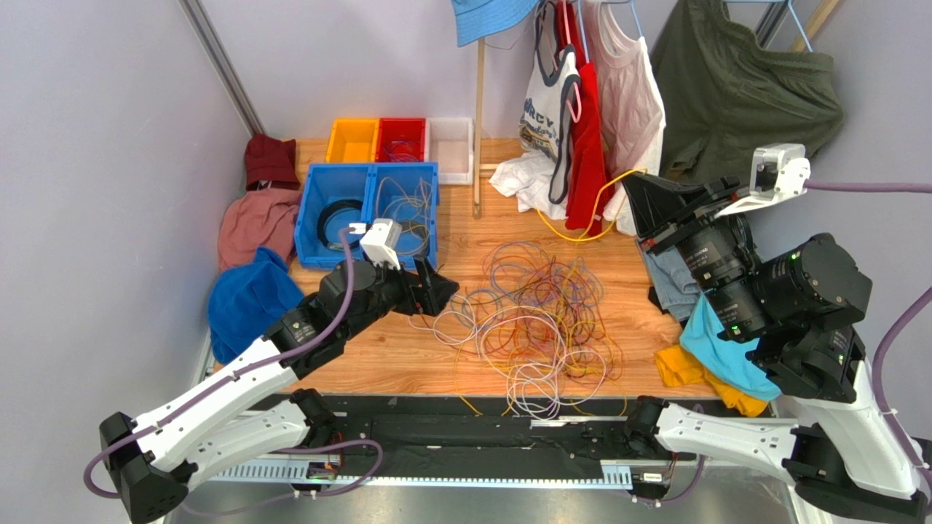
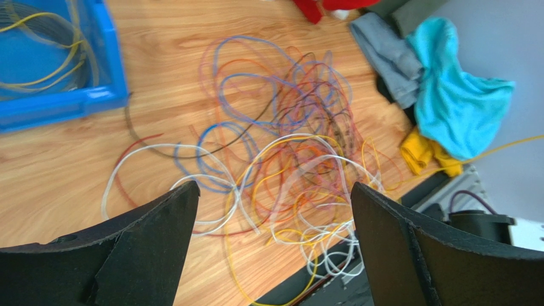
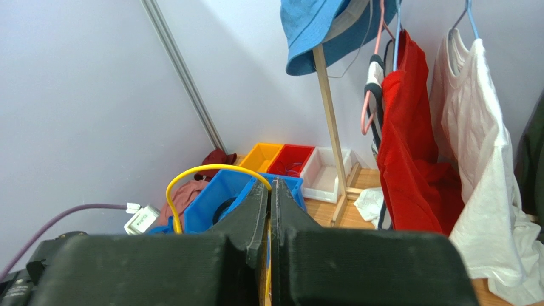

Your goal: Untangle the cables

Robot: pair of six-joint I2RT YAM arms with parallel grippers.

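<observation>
Top external view puts the cables [image 1: 536,317] in a loose tangle at the middle of the table [image 1: 470,246], with loops of orange, white, purple and red lying over one another. At 9 o'clock from the heap the left gripper [image 1: 441,293] hangs with its jaws spread wide and nothing between them; its own camera looks past both fingers onto the tangle. At 2 o'clock from the heap the right gripper [image 1: 635,188] sits high off the table, jaws pressed together on a yellow cable [image 3: 211,167] (the strand shows in the slit between the fingers in the right wrist view). That cable arcs down from the fingertips to the wood at 12 o'clock of the heap; whether it runs on into the tangle I cannot tell. A blue bin [image 1: 317,259] holding coiled cables sits at 10 o'clock.
</observation>
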